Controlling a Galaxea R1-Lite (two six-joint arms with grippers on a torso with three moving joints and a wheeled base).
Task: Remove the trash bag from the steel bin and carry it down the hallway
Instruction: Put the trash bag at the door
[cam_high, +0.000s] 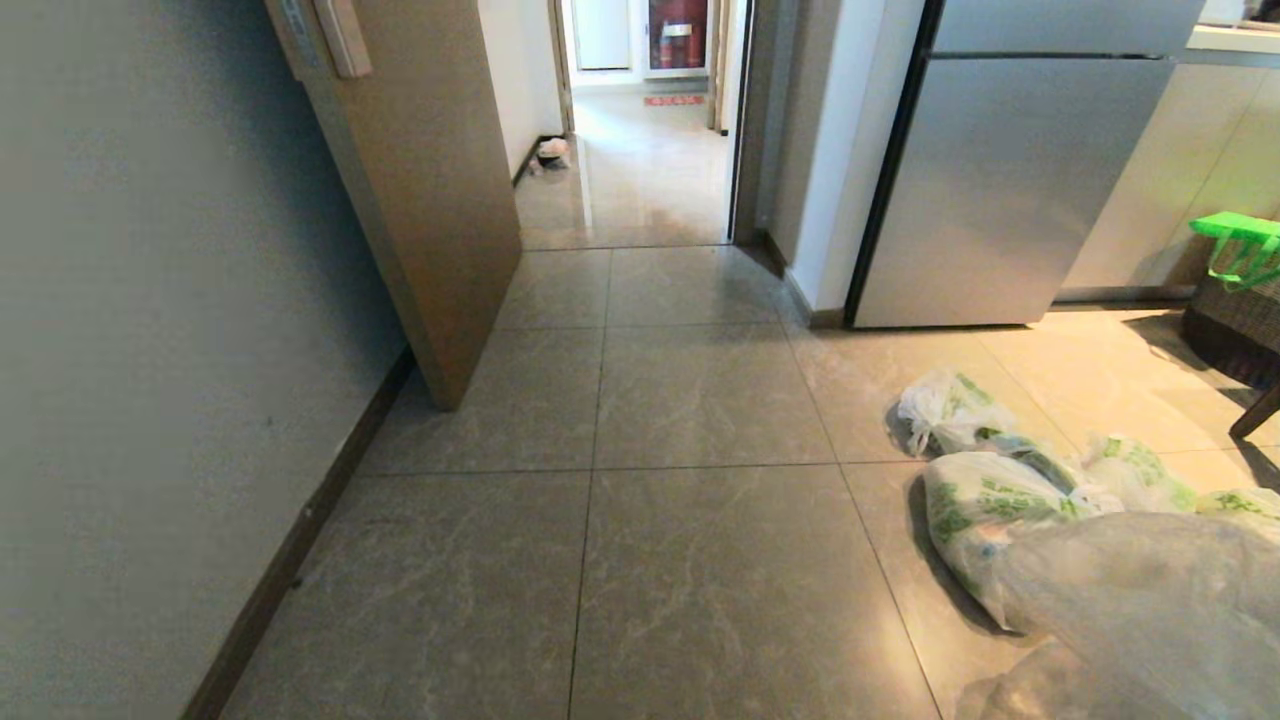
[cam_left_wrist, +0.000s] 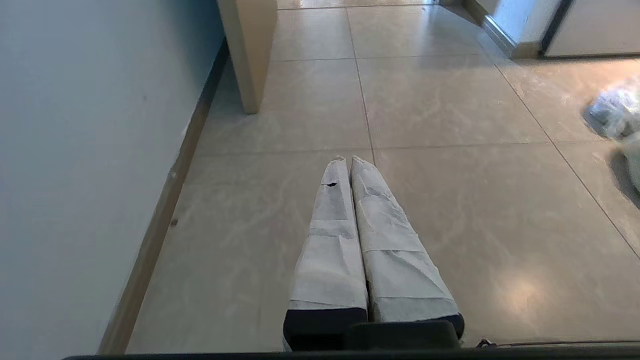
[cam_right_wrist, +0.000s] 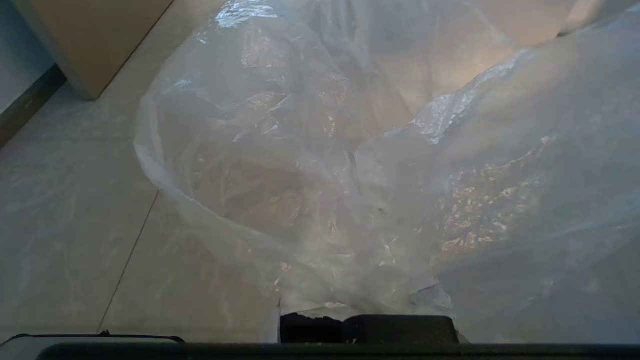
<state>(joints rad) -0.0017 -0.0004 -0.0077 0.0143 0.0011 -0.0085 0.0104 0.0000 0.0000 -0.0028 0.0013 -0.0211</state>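
The right gripper (cam_right_wrist: 367, 320) is clamped on the gathered neck of the trash bag (cam_right_wrist: 350, 165); its fingers are buried under the clear, crinkled film, which balloons out ahead of the wrist. In the head view the bag (cam_high: 1150, 600) fills the lower right corner, apparently hanging from that grip rather than lying on the floor, which suits carrying it. The steel bin is not in view. The left gripper (cam_left_wrist: 348, 160) is pressed together on nothing, moving over the tiles near the left wall. White bags with green print (cam_high: 990, 490) lie along the floor's right side before a steel fridge (cam_high: 1010, 180). Ahead, past a wooden door (cam_high: 420, 200), the hallway (cam_high: 640, 170) opens, glossy and marbled, towards a red mat (cam_high: 673, 100).
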